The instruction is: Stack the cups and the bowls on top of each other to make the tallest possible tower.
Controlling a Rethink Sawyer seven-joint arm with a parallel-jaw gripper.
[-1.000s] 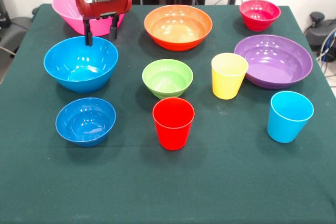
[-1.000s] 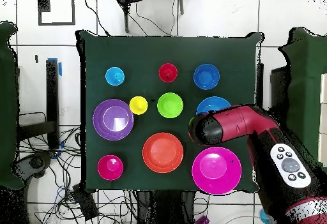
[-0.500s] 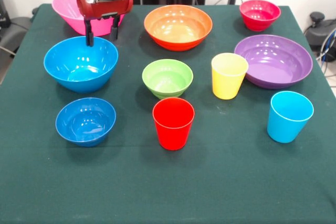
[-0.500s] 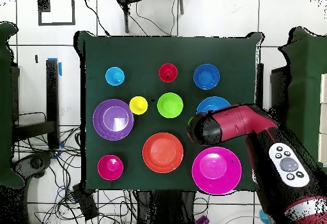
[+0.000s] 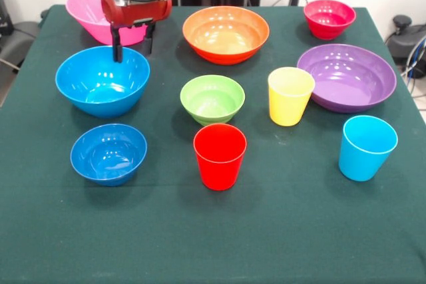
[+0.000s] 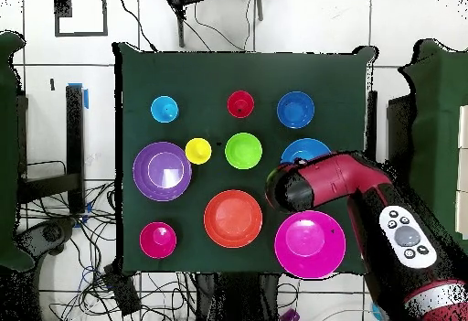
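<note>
The red and black arm comes down near the desk's (image 5: 279,231) far left corner in the front view. Its end effector (image 5: 133,43) points straight down, the two dark fingers (image 5: 118,48) parted with a gap between them, holding nothing.

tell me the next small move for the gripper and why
Probably a short descent onto the far rim of the large blue bowl. The gripper hangs open just above that rim, holding nothing, and no tower exists yet: every bowl and cup sits apart on the table.
</note>
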